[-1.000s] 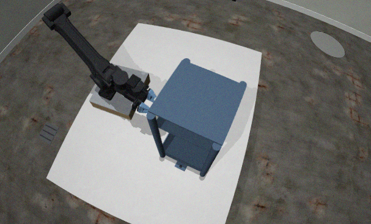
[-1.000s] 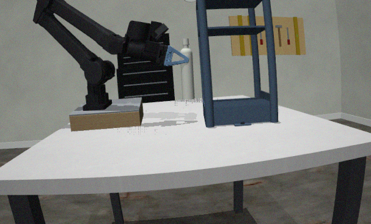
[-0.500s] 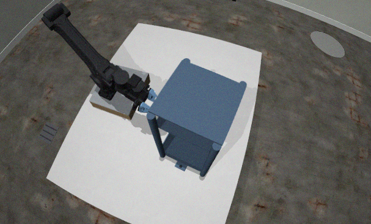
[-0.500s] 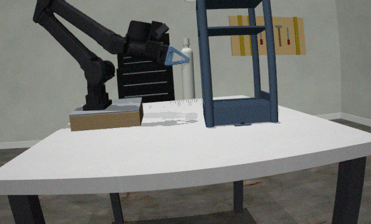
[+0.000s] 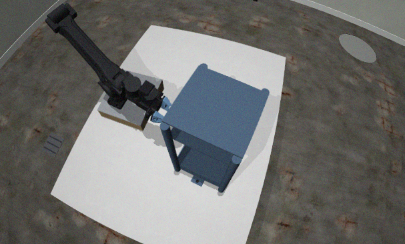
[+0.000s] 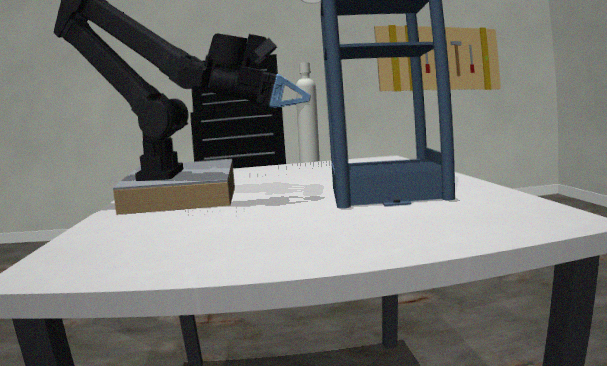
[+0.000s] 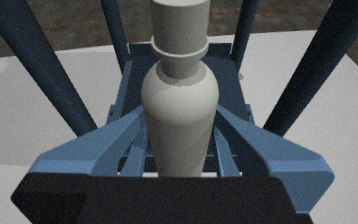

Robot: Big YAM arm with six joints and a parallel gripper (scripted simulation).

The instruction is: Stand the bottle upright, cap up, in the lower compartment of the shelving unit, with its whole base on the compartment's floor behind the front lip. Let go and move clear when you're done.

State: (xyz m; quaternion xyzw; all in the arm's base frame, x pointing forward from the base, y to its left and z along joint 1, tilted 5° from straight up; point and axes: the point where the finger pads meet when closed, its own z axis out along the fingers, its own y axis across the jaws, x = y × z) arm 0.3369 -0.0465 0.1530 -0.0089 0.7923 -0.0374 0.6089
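My gripper [image 6: 298, 95] is shut on the white bottle [image 6: 306, 112], which it holds by the body, upright with its cap up, above the table. In the wrist view the bottle [image 7: 180, 115] sits between the two blue fingers, with its cap toward the top of the picture. The blue shelving unit [image 6: 388, 100] stands just to the right of the bottle, which is outside the shelf posts. The lower compartment [image 6: 393, 175] is low on the unit, its floor well below the gripper. From above, the gripper [image 5: 160, 110] is at the edge of the shelf top [image 5: 215, 110], and the bottle is mostly hidden.
The arm's base stands on a brown box [image 6: 173, 192] at the left of the white table. The four blue posts of the shelf, such as the front left one [image 6: 337, 115], frame the compartment openings. A middle shelf board [image 6: 385, 50] sits higher up. A dark drawer cabinet [image 6: 238, 125] stands behind the table.
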